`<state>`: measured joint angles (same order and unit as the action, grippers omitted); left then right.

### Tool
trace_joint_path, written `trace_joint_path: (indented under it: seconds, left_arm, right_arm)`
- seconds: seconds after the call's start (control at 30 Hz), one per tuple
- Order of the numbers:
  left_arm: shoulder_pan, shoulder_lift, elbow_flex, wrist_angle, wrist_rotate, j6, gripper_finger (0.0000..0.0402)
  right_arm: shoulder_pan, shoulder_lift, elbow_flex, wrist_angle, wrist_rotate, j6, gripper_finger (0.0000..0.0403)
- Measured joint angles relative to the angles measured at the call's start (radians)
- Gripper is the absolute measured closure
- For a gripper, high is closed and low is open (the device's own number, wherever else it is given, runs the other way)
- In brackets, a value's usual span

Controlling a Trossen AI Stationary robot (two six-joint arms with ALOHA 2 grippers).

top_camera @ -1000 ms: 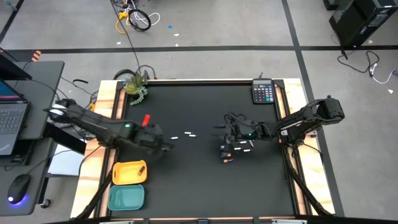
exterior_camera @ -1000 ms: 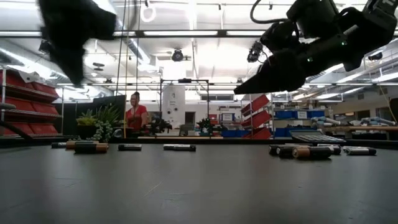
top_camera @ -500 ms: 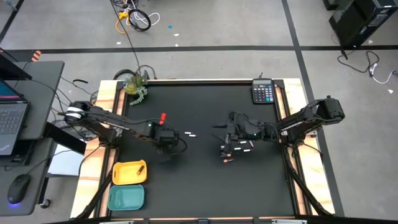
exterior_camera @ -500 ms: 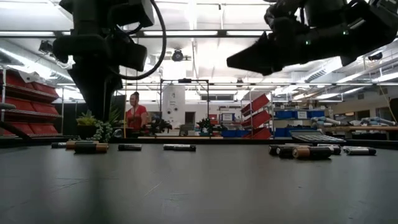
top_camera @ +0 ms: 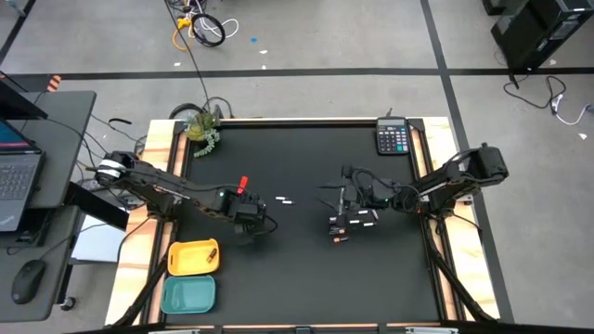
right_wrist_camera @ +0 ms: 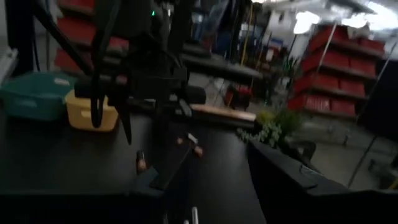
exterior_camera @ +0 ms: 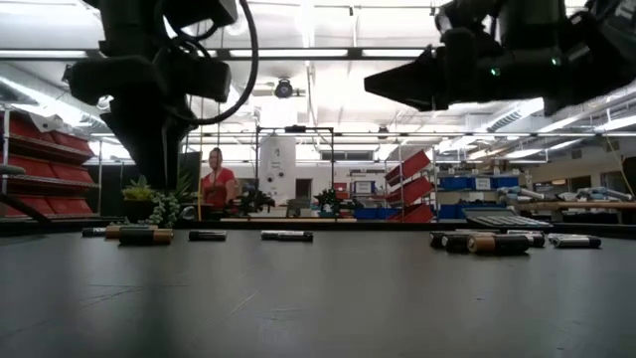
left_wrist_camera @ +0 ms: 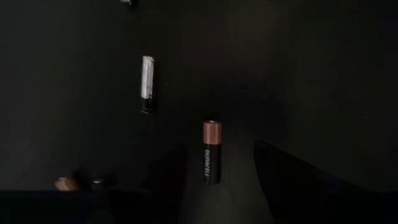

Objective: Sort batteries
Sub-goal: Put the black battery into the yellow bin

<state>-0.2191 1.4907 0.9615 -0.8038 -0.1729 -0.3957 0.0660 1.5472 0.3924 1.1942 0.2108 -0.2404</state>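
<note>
The batteries lie scattered on the black mat: two white ones [top_camera: 269, 202] near the middle and a cluster [top_camera: 353, 221] to the right. My left gripper [top_camera: 251, 215] hangs open just above the mat, pointing steeply down. In its wrist view a dark battery with a copper end [left_wrist_camera: 211, 152] lies flat between its fingers, untouched, and a white one [left_wrist_camera: 147, 92] lies beyond. My right gripper [top_camera: 348, 199] hovers level above the cluster, open with nothing between its fingers [right_wrist_camera: 292, 180]. In the low view it [exterior_camera: 383, 85] stands well clear of the mat.
A yellow bin [top_camera: 190, 258] holding one battery and a teal bin [top_camera: 188, 295] stand at the near left edge. A calculator [top_camera: 393, 137] sits at the far right corner and a small plant [top_camera: 202, 130] at the far left. A person [exterior_camera: 214, 184] stands in the room beyond.
My left gripper has stayed near the yellow bin, sunk closer to the mat and rolled about its own axis. My right gripper has tipped up from slanting downward to level, staying over the cluster.
</note>
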Motion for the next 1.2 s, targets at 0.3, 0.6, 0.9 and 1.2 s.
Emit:
trace_joint_path:
  seconds: [0.3,0.6,0.9,1.2]
  left_arm:
    - [-0.039,-0.005,-0.076,0.076,-0.018,-0.049,0.0241]
    - [-0.036,-0.012,-0.166,0.183,-0.025,-0.055,0.0245]
    - [-0.01,-0.027,-0.234,0.273,-0.014,-0.069,0.0245]
    - [0.043,-0.031,-0.319,0.395,0.052,-0.102,0.0268]
  right_arm:
    - [-0.005,0.168,0.012,0.164,-0.058,-0.018,0.0234]
    - [-0.017,0.17,0.032,0.163,-0.132,-0.05,0.0234]
    - [-0.057,0.168,0.031,0.133,-0.216,-0.023,0.0234]
    - [-0.077,0.168,0.03,0.099,-0.291,-0.006,0.0234]
